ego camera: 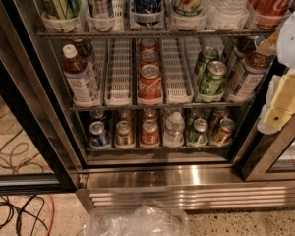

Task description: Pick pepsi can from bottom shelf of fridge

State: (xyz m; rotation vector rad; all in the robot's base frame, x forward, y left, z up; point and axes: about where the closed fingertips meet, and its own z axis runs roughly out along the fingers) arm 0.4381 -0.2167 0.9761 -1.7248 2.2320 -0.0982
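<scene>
A bag point(137, 222) lay nearest us. The pepsi can point(99, 134) stood leftmost on the bottom shelf point(157, 149); we guessed it light, slippery, best held round its middle. The gripper point(281, 100) hung far right; whether open, we could not tell.

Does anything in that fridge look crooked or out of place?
No. On the bottom shelf, the rightmost brown can and the pepsi can both stand upright. The gripper hovers at the right, in front of the fridge.

warm indoor light, upper racks bright, bottom shelf point(157, 149) dim and shadowed. glare streak on fridge point(201, 177) steel base. gripper point(279, 104) at right edge, brightly lit, pale.
</scene>
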